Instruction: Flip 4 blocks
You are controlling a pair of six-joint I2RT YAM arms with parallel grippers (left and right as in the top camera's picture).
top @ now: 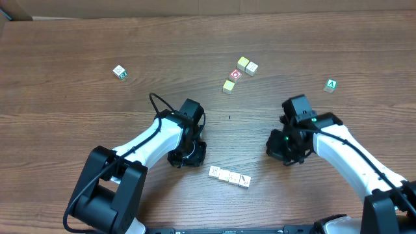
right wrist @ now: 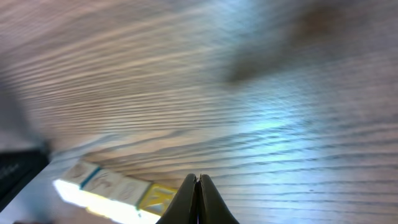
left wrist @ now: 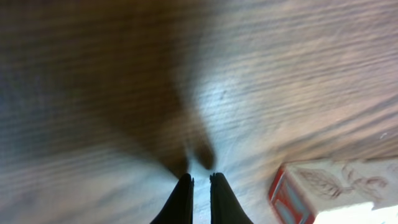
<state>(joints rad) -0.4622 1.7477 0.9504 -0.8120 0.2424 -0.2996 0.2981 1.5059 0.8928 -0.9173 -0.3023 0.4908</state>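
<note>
Nearest, the blocks [top: 229,176] lay in a row on the desk [top: 78,97]. Just beyond, the left fingers [left wrist: 186,186] and right fingers [right wrist: 193,190] flanked them, both closed, holding nothing. Farther off sat loose cubes [top: 246,65].

Surface: brown wood-grain table [top: 78,52] | near edge, centre: row of cream letter blocks [top: 229,176], touching side by side | far centre: red-faced cube [top: 235,75], two pale cubes [top: 242,63] touching, yellowish cube [top: 228,86] just beside | far left: lone cube [top: 119,72] | far right: green cube [top: 331,85]
</note>
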